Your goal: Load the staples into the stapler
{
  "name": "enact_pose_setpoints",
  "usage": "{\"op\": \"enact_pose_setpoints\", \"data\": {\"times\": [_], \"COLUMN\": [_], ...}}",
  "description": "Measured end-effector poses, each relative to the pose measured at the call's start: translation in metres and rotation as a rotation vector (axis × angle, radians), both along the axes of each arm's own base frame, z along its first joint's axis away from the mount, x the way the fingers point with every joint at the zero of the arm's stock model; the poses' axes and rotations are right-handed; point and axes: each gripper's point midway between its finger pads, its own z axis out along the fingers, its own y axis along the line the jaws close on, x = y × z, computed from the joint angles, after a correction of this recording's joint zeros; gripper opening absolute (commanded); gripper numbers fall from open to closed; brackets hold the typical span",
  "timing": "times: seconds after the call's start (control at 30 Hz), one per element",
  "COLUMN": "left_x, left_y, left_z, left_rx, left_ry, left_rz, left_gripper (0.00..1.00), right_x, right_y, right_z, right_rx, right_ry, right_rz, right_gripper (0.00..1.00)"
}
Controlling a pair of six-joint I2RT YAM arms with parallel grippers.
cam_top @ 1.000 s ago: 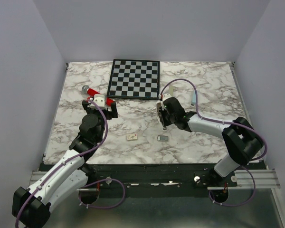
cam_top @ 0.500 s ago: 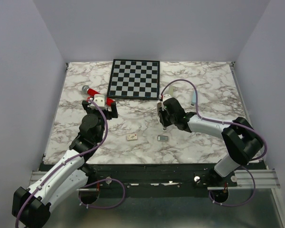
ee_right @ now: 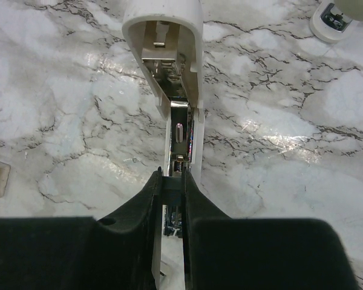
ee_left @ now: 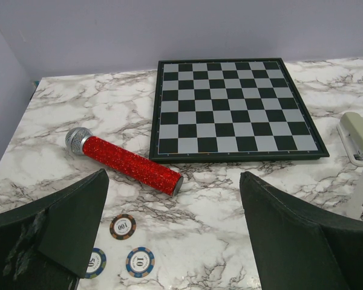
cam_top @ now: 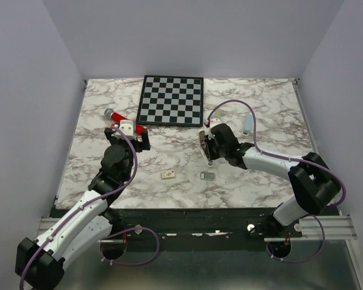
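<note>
The white stapler (ee_right: 169, 66) lies open in the right wrist view, its lid folded back and its metal channel (ee_right: 179, 130) bare. It also shows at the right edge of the left wrist view (ee_left: 358, 134). My right gripper (ee_right: 172, 181) is shut over the stapler's open channel, with a small strip of staples pinched between the fingers. In the top view that gripper (cam_top: 208, 156) is mid-table. A small grey block lies on the marble just in front of it, untouched. My left gripper (cam_top: 129, 128) is open and empty, near the red microphone (ee_left: 124, 162).
A chessboard (cam_top: 171, 99) lies at the back centre. Poker chips (ee_left: 122, 226) lie by the left gripper. A small white tile (cam_top: 168, 174) lies left of the grey block. A pale blue bar (cam_top: 247, 124) lies at the back right. A white round object (ee_right: 337, 17) sits beyond the stapler.
My right gripper and wrist have hardly moved. The grey block and the left arm have not moved.
</note>
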Motion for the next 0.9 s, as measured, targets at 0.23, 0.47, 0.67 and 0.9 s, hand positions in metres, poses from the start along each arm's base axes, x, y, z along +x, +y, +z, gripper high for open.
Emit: {"op": "enact_pose_setpoints", "data": {"times": [0.23,0.47,0.67,0.9], "left_x": [0.000,0.000,0.000,0.000], "left_y": [0.000,0.000,0.000,0.000], "left_z": [0.000,0.000,0.000,0.000], "left_rx": [0.000,0.000,0.000,0.000], "left_ry": [0.000,0.000,0.000,0.000], "left_rz": [0.000,0.000,0.000,0.000], "left_gripper": [0.97,0.97,0.97,0.97], "right_x": [0.002,0.008,0.007,0.001], "right_y": [0.001,0.004,0.003,-0.002], "right_z": [0.004,0.008,0.003,-0.007], "right_rx": [0.011,0.028,0.026,0.009], "right_ry": [-0.015,-0.035,-0.032,-0.012], "right_rz": [-0.001,-0.005,-0.005,-0.005], "right_gripper": [0.08,0.08,0.08,0.08]}}
